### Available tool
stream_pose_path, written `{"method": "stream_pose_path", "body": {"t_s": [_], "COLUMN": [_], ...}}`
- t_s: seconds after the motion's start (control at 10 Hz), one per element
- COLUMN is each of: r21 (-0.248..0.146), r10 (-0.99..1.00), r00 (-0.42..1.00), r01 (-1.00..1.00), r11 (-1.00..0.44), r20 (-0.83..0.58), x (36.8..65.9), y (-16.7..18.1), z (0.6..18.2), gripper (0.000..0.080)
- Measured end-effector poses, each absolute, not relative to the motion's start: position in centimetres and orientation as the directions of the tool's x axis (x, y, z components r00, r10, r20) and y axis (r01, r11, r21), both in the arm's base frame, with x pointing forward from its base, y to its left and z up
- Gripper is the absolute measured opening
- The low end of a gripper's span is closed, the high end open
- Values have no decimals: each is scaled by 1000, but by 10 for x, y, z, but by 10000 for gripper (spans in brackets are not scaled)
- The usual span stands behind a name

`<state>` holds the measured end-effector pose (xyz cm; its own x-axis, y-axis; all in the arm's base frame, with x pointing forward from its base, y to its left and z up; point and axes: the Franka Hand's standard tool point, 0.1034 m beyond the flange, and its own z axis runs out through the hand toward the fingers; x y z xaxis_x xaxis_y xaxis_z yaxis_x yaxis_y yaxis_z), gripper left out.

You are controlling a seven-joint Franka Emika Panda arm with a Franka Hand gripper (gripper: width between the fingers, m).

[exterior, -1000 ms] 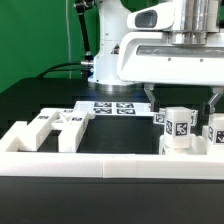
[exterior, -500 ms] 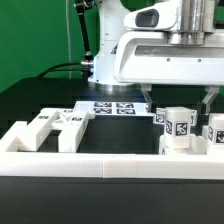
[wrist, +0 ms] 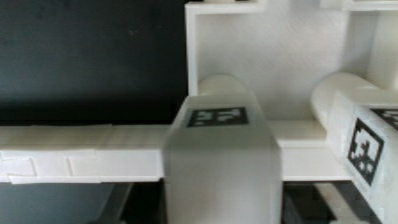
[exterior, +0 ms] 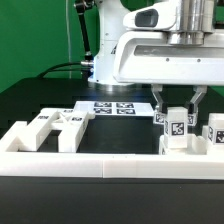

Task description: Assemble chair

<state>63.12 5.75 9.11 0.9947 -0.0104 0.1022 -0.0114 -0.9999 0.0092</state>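
Observation:
The chair is in loose white pieces bearing black-and-white tags. In the exterior view an upright square leg [exterior: 176, 128] stands just behind the low border wall [exterior: 100, 164] on the right. My gripper [exterior: 178, 108] is over it, and its two dark fingers [exterior: 161, 104] are closing on the leg's top from both sides, but it is not yet shut on the leg. In the wrist view that leg [wrist: 222, 150] fills the middle, its tag facing the camera. A second leg [wrist: 363, 130] stands close beside it.
Flat chair panels and blocks [exterior: 52, 127] lie at the exterior view's left inside the wall. The marker board [exterior: 113, 107] lies behind them near the robot base [exterior: 104, 66]. Another tagged leg [exterior: 216, 131] stands at the right edge.
The fingers stood wide apart on either side of the leg in the earlier frames. Now they are closing inward toward its top.

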Motion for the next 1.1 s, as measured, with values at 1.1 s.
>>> {"method": "stream_pose_path", "body": {"t_s": [1.1], "r21": [-64], "r10": [-712], "r00": [698], "r01": [-710], "r11": [-702], "r20": [71], "x": [630], "y": [59], "z": [90], "gripper": [290]}}
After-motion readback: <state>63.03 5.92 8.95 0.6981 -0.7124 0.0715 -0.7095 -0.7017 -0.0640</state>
